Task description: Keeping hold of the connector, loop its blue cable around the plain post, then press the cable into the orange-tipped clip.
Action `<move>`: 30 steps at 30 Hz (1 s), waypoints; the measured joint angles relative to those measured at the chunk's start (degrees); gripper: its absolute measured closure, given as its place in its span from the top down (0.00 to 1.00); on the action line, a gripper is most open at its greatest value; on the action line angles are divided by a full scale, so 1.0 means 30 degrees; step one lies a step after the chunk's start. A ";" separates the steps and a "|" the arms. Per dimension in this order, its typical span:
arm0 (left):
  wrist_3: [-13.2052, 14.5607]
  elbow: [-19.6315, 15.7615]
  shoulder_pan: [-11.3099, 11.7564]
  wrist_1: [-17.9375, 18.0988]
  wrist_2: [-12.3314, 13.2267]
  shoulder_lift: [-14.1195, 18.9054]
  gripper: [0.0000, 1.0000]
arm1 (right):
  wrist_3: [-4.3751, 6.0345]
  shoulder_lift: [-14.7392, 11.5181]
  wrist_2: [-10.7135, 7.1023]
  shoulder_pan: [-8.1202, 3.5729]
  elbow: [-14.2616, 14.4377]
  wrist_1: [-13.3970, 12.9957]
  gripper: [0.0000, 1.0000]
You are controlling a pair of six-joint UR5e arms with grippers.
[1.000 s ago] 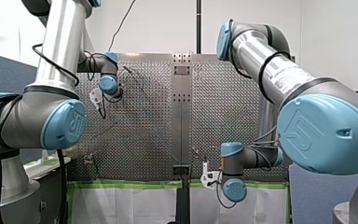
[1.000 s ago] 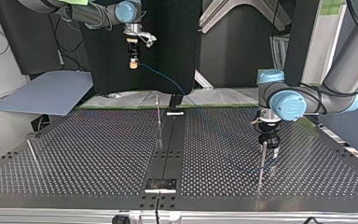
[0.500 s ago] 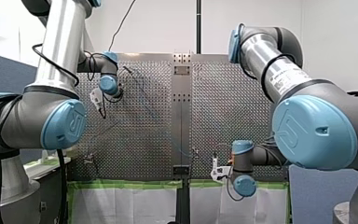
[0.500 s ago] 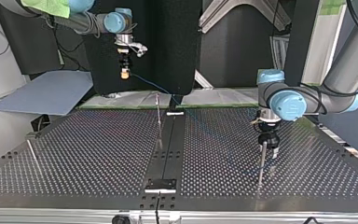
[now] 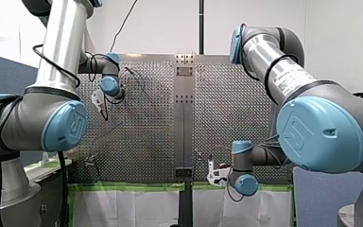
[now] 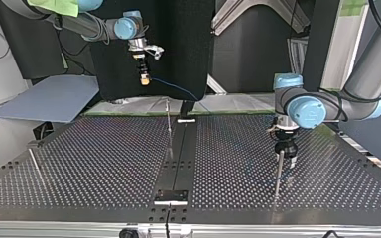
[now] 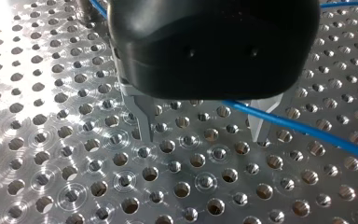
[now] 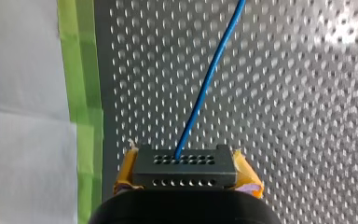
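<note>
**Right pincer clenched on connector, left pincer released**

My right pincer (image 8: 185, 175) is clenched on the black connector (image 8: 185, 163), with yellow pads (image 8: 126, 170) on either side. The blue cable (image 8: 205, 88) leaves the connector's face and runs ahead of the pincer over the perforated surface (image 8: 307, 116). My left pincer (image 7: 203, 128) has its metal fingers (image 7: 143, 122) spread and grasps nothing. The cable crosses by one finger, and I cannot tell whether it touches.

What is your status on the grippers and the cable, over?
Right gripper shut on connector. Left gripper open, low over table, cable passing beside it. Post stands by left gripper.
</note>
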 joint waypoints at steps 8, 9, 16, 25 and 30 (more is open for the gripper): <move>0.0004 0.0000 -0.0001 -0.0007 -0.0138 -0.0001 0.99 | -0.0083 -0.0020 -0.1092 -0.0044 -0.0412 0.0491 0.00; 0.0009 0.0000 -0.0001 -0.0007 -0.0180 -0.0001 0.99 | -0.0092 -0.0023 -0.1092 -0.0065 -0.0462 0.0485 0.00; 0.0037 0.0000 -0.0002 -0.0008 -0.0313 -0.0002 0.99 | -0.0145 -0.0239 -0.0697 -0.0130 -0.0936 0.0490 0.00; -0.0029 -0.0001 0.0002 -0.0014 -0.0313 0.0000 0.99 | -0.0009 -0.0660 -0.0668 -0.0092 -0.1179 0.0583 0.00; -0.0428 -0.0041 0.0109 -0.0368 -0.0395 0.0000 0.99 | -0.0004 -0.0668 -0.0712 -0.0006 -0.1194 0.0627 0.00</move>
